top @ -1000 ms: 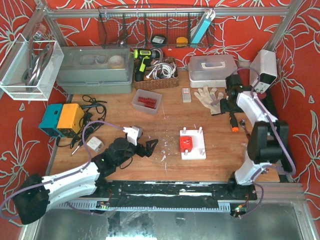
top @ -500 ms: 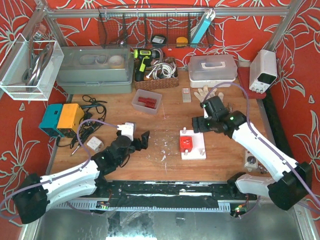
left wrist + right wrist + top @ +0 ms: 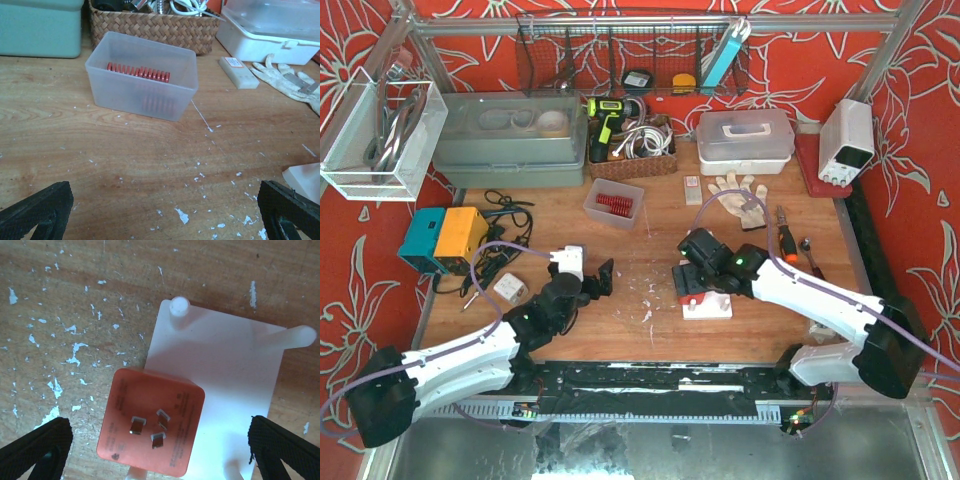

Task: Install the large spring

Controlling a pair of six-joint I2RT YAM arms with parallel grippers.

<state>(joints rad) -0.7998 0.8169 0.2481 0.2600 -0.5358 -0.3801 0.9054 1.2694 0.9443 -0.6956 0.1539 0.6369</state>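
The red coil springs (image 3: pixel 138 73) lie in a clear rectangular plastic bin (image 3: pixel 613 203) at the back middle of the wooden tabletop (image 3: pixel 650 240), just in front of a woven brown basket (image 3: pixel 150 30). In the left wrist view a row of coils runs along the bin's rear wall, and more red shows blurred through the front wall.

The left gripper (image 3: pixel 603 277) sits low over the tabletop, pointing toward the bin and well short of it. Its jaws are spread wide with nothing between them, and both black fingertips (image 3: pixel 37 207) sit at the bottom corners of that view.

The right gripper (image 3: pixel 691 285) hangs above the flat white base plate (image 3: pixel 227 370), which lies right of the tabletop's centre. Its jaws are also wide apart and empty, 1 on each side of an orange-red square block (image 3: pixel 150 422) that sits on the plate's near-left part. The block's top face carries 3 small metal prongs. 2 white pegs (image 3: pixel 179 306) rise from the plate's corners on the side away from the block.

A white fabric glove (image 3: pixel 740 195) lies behind the plate, to the right of a small flat white rectangular piece (image 3: pixel 239 79). White flecks dot the wood between the 2 grippers.
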